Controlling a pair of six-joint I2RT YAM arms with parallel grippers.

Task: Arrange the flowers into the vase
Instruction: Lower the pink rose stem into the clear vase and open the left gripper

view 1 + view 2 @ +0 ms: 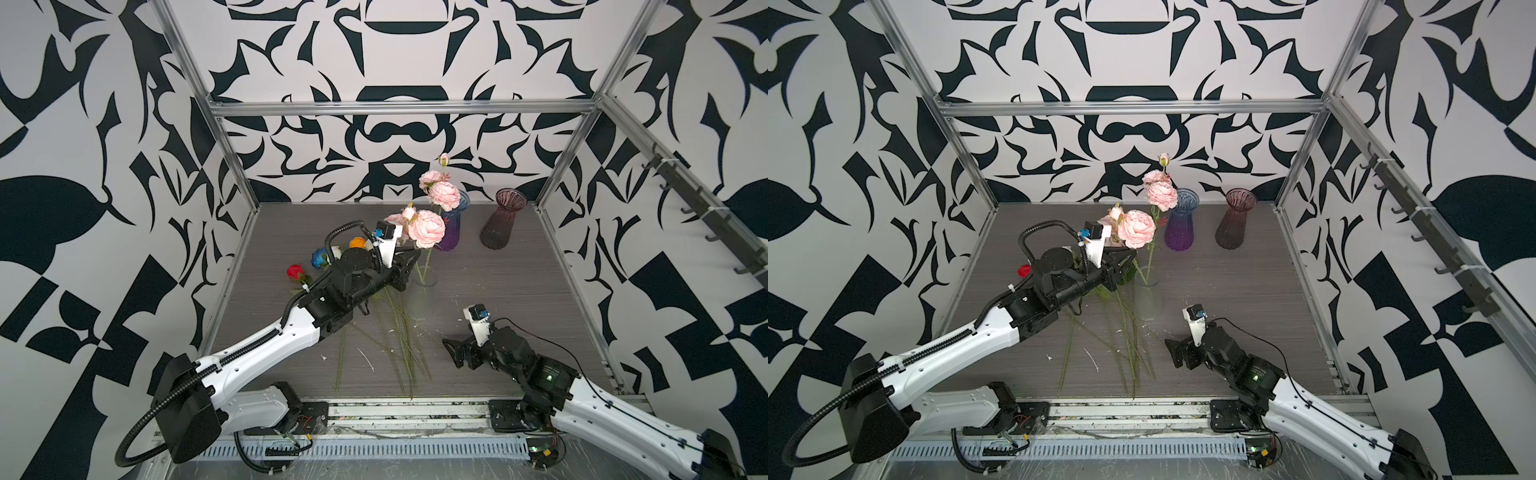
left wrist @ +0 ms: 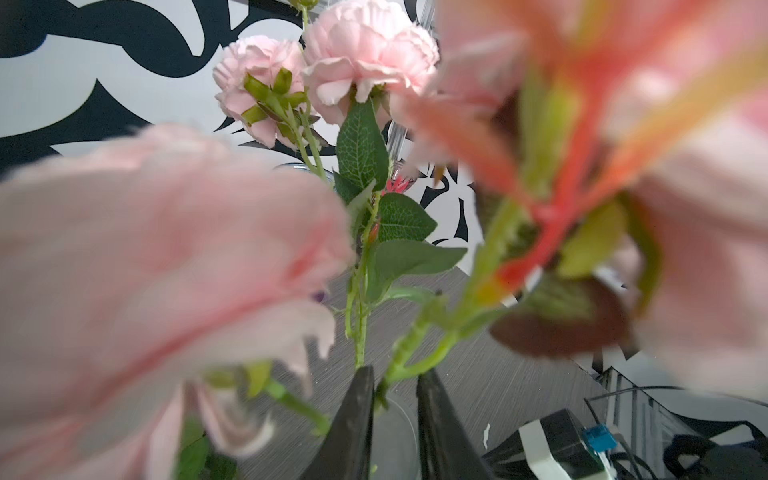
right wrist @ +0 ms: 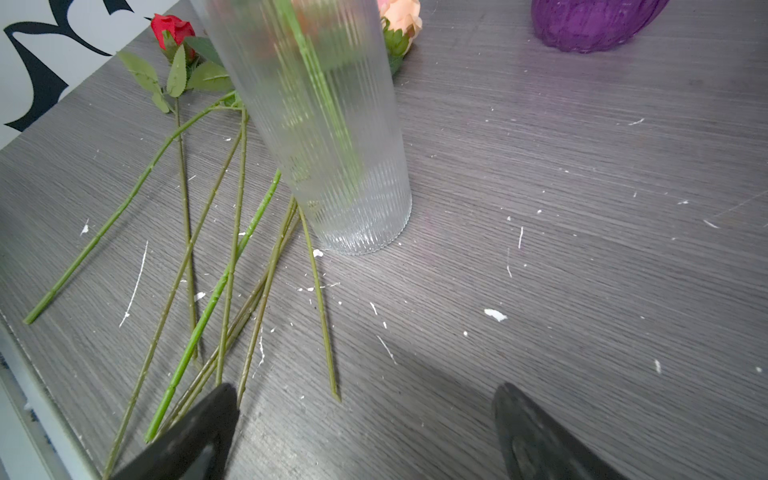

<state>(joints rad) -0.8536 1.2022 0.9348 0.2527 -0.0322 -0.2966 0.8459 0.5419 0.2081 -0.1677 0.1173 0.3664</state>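
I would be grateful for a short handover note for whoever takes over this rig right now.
Left gripper: jaws narrowly parted around the stem of the second pink spray, at the mouth of the clear vase.
Right gripper: open, empty, low over the table.
Done: the first pink spray stands in the clear vase.
Left to do: red rose, blue rose, orange rose and others lie on the table.
Purple vase and maroon vase look unused.
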